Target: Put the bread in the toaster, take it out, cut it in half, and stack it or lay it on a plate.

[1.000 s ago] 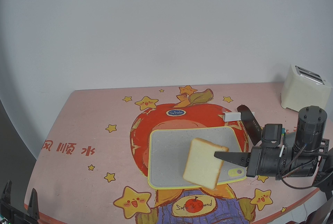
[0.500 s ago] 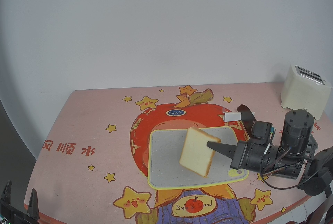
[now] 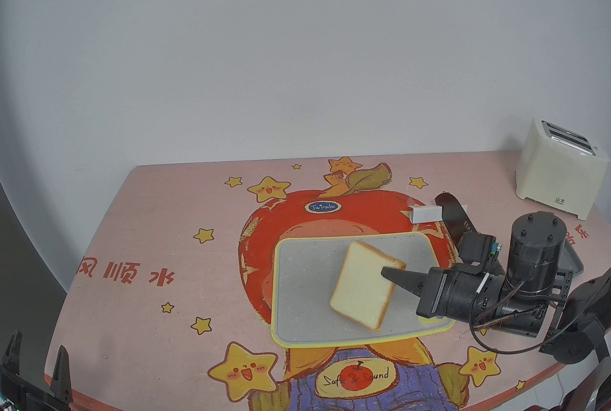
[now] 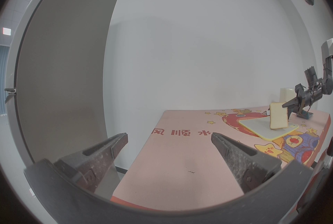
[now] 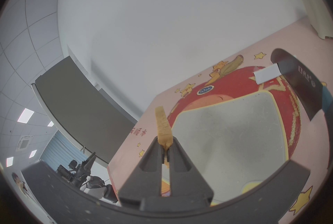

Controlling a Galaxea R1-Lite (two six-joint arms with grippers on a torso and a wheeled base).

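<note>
Before a bare white wall [image 3: 286, 49], the right gripper [image 3: 388, 273] clamps the bread [image 3: 360, 294] tilted over the pink table [image 3: 159, 221]'s grey cutting board [image 3: 305, 278], perhaps touching it; the left gripper [image 4: 169, 137] gapes.

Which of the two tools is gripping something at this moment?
The right tool, shut on an edge of the bread slice over the cutting board. The left tool is open and empty, by the table's near left corner.

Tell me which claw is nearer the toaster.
Right. The right claw holds the bread over the cutting board, nearer the toaster; the left claw sits off the opposite corner of the table.
</note>
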